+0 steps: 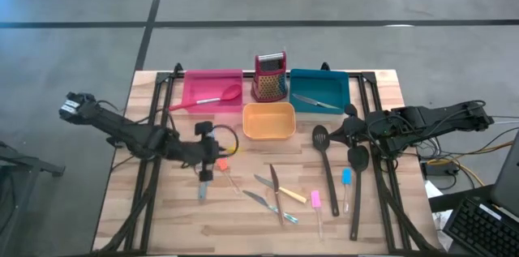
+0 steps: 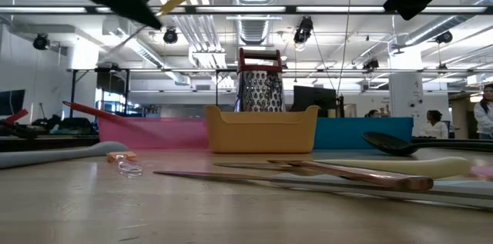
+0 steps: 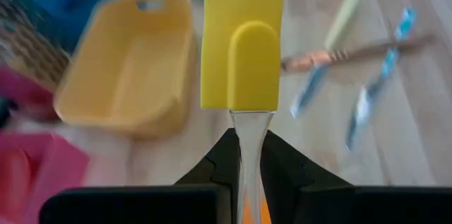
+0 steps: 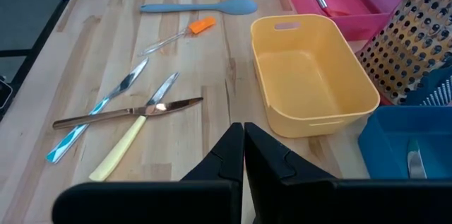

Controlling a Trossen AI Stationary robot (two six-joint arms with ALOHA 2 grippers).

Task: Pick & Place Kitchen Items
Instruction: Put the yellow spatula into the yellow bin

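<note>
Above the worktop's left half, the left gripper [image 3: 244, 160] pinches a yellow spatula [image 3: 242, 37] by its clear handle near the orange tray [image 1: 268, 121], where a thin grip could let it swivel or drop short; the right gripper [image 4: 244, 155] waits closed.

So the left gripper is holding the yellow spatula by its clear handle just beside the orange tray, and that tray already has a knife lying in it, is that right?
Not quite: the orange tray is empty, as the right wrist view shows. The rest holds: the left gripper is shut on the yellow spatula by its clear handle, just beside that tray.
</note>
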